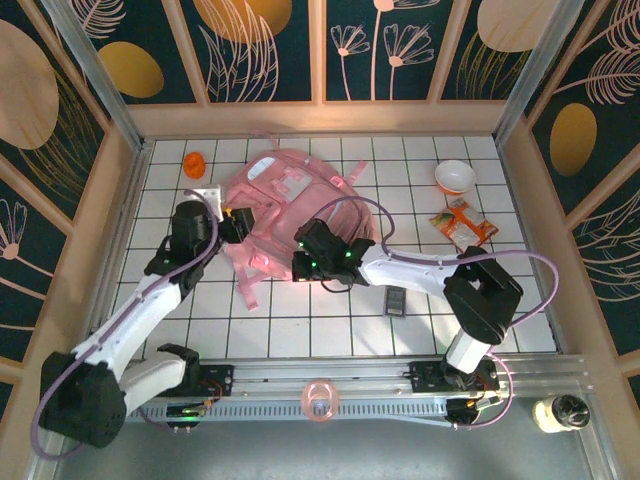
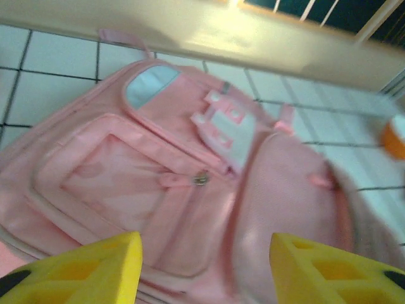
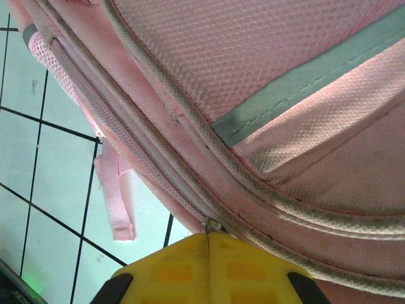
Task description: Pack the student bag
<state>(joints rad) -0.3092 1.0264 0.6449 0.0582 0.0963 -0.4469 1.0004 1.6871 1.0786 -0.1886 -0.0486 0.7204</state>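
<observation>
Right wrist view: right gripper [image 3: 209, 238] clamped on the metal zip pull [image 3: 212, 224] of the large pale pink fabric backpack [image 3: 285, 63], left gripper [image 2: 205, 256] spread apart; packing apparently not yet begun.

White gridded tabletop [image 1: 300, 330] enclosed by wood-framed dark panels [image 1: 270, 50] painted with pale flowers.

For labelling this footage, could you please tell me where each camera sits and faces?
Top external: above, behind the arms, looking down at the table; both arms show.
Left wrist: facing the student bag's front; open left gripper below.
Right wrist: against the bag's piping; right gripper shut on zip pull.
All share the bag.
</observation>
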